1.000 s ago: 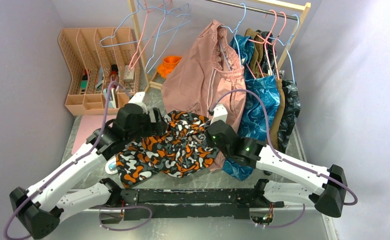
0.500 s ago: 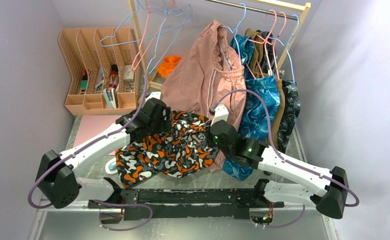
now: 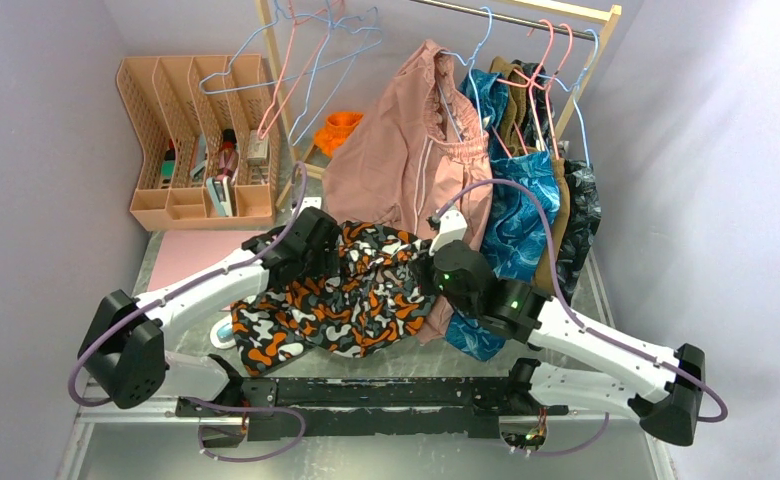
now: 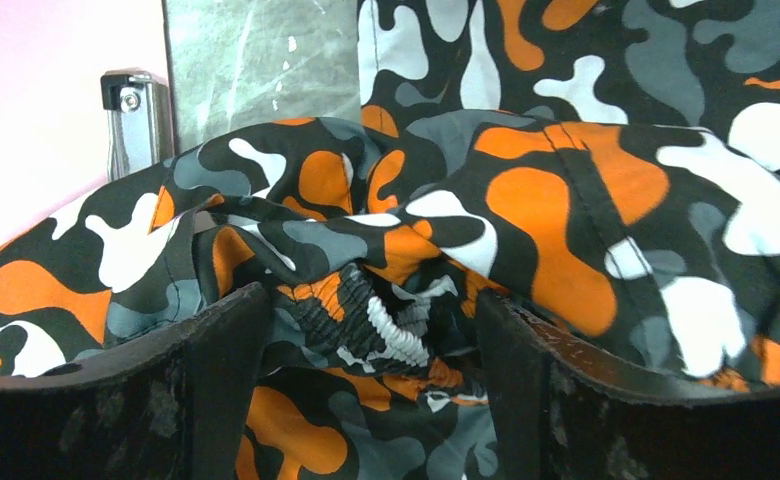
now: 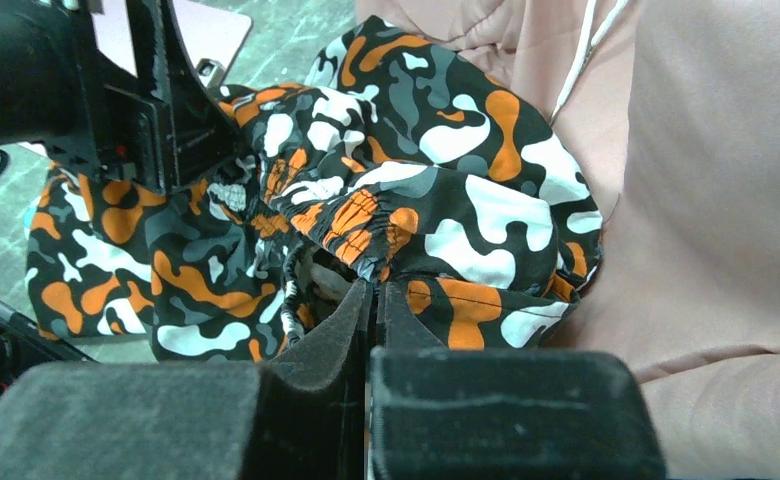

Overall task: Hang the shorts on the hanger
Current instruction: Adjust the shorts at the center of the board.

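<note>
CAUGHT AT ONE CORNER: The right gripper [image 5: 371, 292], clamped tight on an edge of the loose orange, black, white and grey blotch-print fabric shorts [image 3: 351, 300], holds them bunched just ahead of its fingertips. The left gripper [image 4: 371, 300] stands wide open astride the gathered waistband [image 4: 391, 335], gripping nothing. Closing there may trap several folds together, and the thin right-hand pinch could slip.

Shorts [image 3: 351, 295]: camouflage blotch print in orange, black, white, grey.
Dusty-pink garment [image 3: 391, 150]: plain, no print.
Leaf-print garment [image 3: 521, 215]: blue on darker blue.
File organiser [image 3: 181, 110]: peach lattice.
Mat [image 3: 181, 255]: pale pink.
Surface [image 4: 256, 60]: grey, marbled.
Left arm [image 3: 196, 295]: white, black joints.
Wall [image 3: 36, 150]: lilac.
</note>
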### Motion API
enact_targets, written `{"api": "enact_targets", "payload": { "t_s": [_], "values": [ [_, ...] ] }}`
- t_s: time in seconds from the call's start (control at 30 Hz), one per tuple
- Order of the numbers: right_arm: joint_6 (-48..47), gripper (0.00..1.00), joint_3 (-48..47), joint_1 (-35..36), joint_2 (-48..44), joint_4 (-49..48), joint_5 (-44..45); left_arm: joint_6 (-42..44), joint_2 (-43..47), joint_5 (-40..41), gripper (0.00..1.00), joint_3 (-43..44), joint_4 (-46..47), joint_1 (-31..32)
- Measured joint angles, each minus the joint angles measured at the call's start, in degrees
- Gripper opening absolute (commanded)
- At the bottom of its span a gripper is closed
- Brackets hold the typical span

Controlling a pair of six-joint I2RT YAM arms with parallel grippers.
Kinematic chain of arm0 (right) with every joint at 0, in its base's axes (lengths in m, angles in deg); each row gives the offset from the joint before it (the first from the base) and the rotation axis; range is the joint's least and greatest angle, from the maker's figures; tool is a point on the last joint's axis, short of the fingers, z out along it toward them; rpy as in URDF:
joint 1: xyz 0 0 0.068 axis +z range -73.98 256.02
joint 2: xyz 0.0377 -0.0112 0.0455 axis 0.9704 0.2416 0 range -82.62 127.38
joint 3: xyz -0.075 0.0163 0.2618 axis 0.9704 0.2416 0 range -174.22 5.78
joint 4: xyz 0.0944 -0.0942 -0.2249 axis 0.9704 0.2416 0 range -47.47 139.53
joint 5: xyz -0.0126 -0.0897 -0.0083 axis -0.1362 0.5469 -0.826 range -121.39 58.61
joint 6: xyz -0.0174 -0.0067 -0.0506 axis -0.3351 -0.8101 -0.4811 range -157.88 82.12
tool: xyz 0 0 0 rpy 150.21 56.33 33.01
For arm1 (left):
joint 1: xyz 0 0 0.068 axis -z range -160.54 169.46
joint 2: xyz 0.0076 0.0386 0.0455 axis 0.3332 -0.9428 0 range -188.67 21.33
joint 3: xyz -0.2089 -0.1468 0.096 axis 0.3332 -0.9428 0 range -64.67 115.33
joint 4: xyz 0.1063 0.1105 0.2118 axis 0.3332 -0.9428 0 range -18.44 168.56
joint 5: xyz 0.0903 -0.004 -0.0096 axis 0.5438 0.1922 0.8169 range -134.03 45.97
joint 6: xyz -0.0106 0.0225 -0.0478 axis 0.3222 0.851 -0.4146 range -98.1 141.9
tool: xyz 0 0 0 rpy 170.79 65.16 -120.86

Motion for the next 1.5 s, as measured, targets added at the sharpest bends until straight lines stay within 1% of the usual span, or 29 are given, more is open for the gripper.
{"api": "enact_targets", "payload": {
  "t_s": [0.07, 0.17, 0.27, 0.33, 0.37, 0.4, 0.53, 0.7, 0.77, 0.87, 0.97, 1.03, 1.1, 1.13, 1.17, 1.23, 1.27, 1.3, 1.33, 1.37, 1.43, 1.47, 1.5],
  "values": [
    [0.0, 0.00, 0.0, 0.0, -0.9, 0.0, -0.1, -0.2, 0.0, 0.4, 0.66, -0.6, -0.1, 0.0],
    [0.2, 0.00, 0.1, 0.0, -1.6, 0.0, -0.2, -0.4, 0.0, 0.7, 0.50, -1.1, -0.1, 0.0],
    [0.3, 0.00, 0.4, 0.0, -1.7, 0.0, -0.2, -0.5, -0.2, 1.1, 0.30, -1.4, 0.0, 0.0],
    [0.4, 0.00, 0.4, 0.0, -1.8, 0.0, -0.2, -0.9, -0.2, 1.3, 0.14, -1.9, 0.0, 0.0],
    [0.4, 0.00, 0.4, 0.0, -1.9, 0.0, -0.2, -1.0, -0.2, 1.5, 0.08, -2.2, 0.0, 0.0],
    [0.4, 0.00, 0.4, 0.0, -2.0, 0.1, -0.2, -1.1, -0.1, 1.6, 0.07, -2.5, 0.0, 0.0],
    [0.3, 0.00, 0.4, 0.0, -2.4, 0.2, 0.0, -1.3, 2.4, 3.5, 0.07, -2.8, -0.6, 0.0],
    [-2.1, 0.00, -1.4, 0.0, -2.6, 1.7, 1.9, -0.2, 12.9, 9.0, 0.07, -1.3, -3.1, 0.0],
    [-4.2, 0.00, -4.3, 0.0, -2.6, 2.2, 2.8, 1.6, 19.2, 11.3, 0.07, 1.0, -3.2, 0.0],
    [-7.8, 0.00, -11.6, 0.0, -2.6, 2.2, 3.4, 5.6, 27.7, 13.7, 0.07, 7.0, -1.7, 0.0],
    [-10.8, 0.00, -17.7, 0.0, -3.7, -1.7, 2.4, 9.0, 33.5, 14.5, 0.07, 12.9, 1.7, 0.0],
    [-11.4, 0.00, -17.9, 0.0, -5.5, -4.9, 1.4, 9.7, 37.6, 14.4, 0.07, 14.4, 3.7, 0.1],
    [-10.6, 0.00, -15.5, 0.0, -7.5, -7.0, 0.8, 8.7, 40.7, 13.9, 0.07, 13.5, 3.9, 0.2],
    [-9.7, 0.00, -13.6, 0.0, -8.2, -7.8, 0.7, 7.3, 42.3, 13.5, 0.07, 11.6, 3.7, 0.2],
    [-8.6, 0.00, -11.1, 0.0, -8.6, -8.2, 0.7, 5.9, 43.5, 13.1, 0.07, 9.4, 3.2, 0.3],
    [-5.9, 0.00, -5.1, 0.0, -8.9, -8.1, 0.7, 1.7, 45.6, 12.1, 0.10, 2.1, 1.9, 0.3],
    [-4.5, 0.00, -1.8, 0.0, -9.0, -7.6, 0.6, -0.6, 46.2, 11.0, 0.13, -2.6, 0.6, 0.3],
    [-3.0, 0.00, 1.6, 0.0, -8.8, -6.8, 0.2, -2.9, 46.3, 9.6, 0.18, -6.8, -0.9, 0.3],
    [-1.4, 0.00, 4.9, 0.0, -8.6, -5.6, -0.2, -5.0, 46.2, 8.1, 0.26, -10.6, -2.6, 0.3],
    [-0.1, 0.00, 7.6, 0.0, -8.6, -4.5, -0.6, -7.2, 46.0, 6.4, 0.36, -14.0, -4.2, 0.3],
    [2.4, 0.00, 11.6, 0.0, -8.9, -2.1, -1.3, -10.3, 45.6, 4.0, 0.57, -17.8, -7.1, 0.3],
    [3.1, 0.00, 12.6, 0.0, -9.1, -1.5, -1.5, -11.8, 45.7, 3.0, 0.64, -18.9, -8.8, 0.3],
    [3.9, 0.00, 13.2, 0.0, -9.4, -0.8, -1.7, -13.0, 45.7, 2.4, 0.69, -19.1, -9.9, 0.3]
  ]
}}
